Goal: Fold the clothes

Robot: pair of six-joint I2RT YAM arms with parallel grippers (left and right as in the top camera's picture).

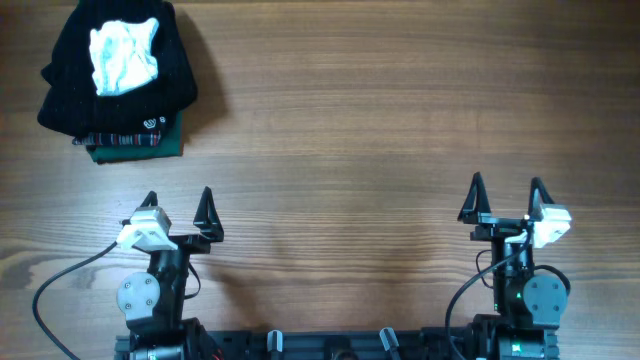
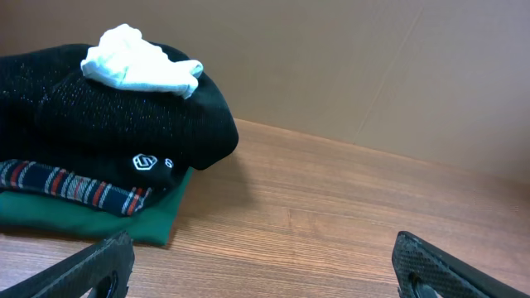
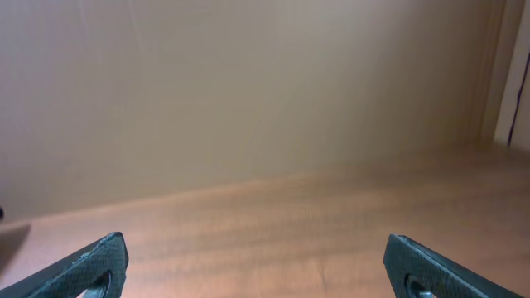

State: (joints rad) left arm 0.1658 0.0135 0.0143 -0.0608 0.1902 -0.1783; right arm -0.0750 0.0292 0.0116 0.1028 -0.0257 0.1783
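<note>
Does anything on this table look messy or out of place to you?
Only one thing: the small pale garment lies crumpled in a loose heap on top of the black knit garment, which is stacked on the green garment at the far left of the table. Nothing looks spilled or damaged.

- The left gripper [image 1: 178, 205] points straight ahead from its base, its jaws spread wide and empty.
- The right gripper [image 1: 506, 197] sits the same way on the other side, its jaws just as wide and empty.
- Both arms are folded back low over their mounts, well apart from each other.
- In the left wrist view, the dark fingertips [image 2: 95, 266] sit at the bottom corners, and the right wrist view shows the same.
</note>
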